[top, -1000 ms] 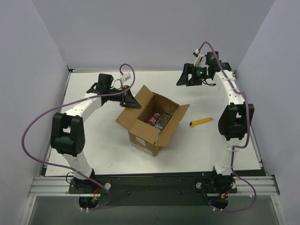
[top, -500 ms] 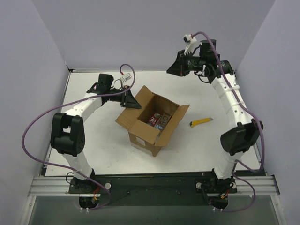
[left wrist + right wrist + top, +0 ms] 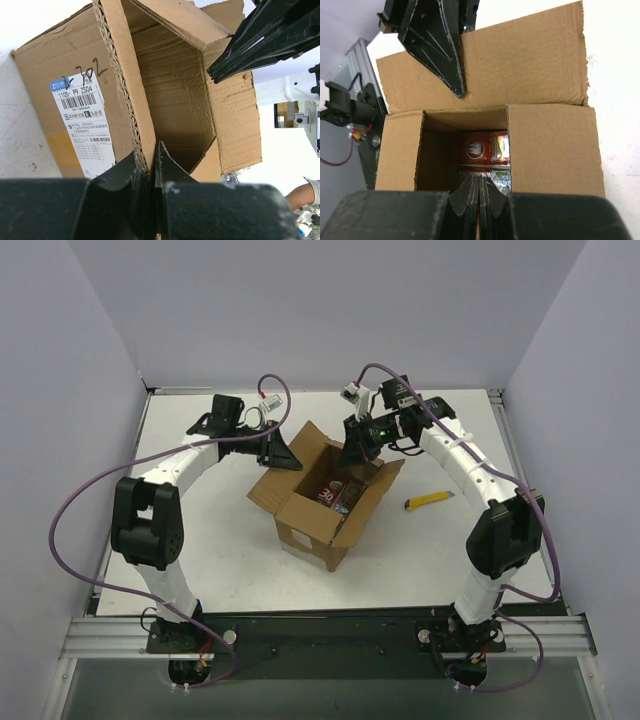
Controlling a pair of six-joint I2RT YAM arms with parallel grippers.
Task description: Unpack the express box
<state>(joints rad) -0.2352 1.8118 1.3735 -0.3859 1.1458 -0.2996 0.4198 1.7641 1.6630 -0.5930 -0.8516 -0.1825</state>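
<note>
My left end effector (image 3: 149,169) is clamped on a cardboard edge of the express box (image 3: 75,70), with the box's white label just left of its fingers. My right end effector (image 3: 479,199) has its pads pressed together, gripping nothing, and hangs over the open box. 1 red-and-white carton (image 3: 479,148) lies inside, just beyond its tips. A yellow knife (image 3: 428,501) lies on the tabletop (image 3: 220,530), apart from both.

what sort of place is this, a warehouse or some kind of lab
Most likely a robot lab cell, not a warehouse: a white table boxed in by plain walls, left arm and right arm bolted at its near edge, one open express box with a yellow knife beside it.
</note>
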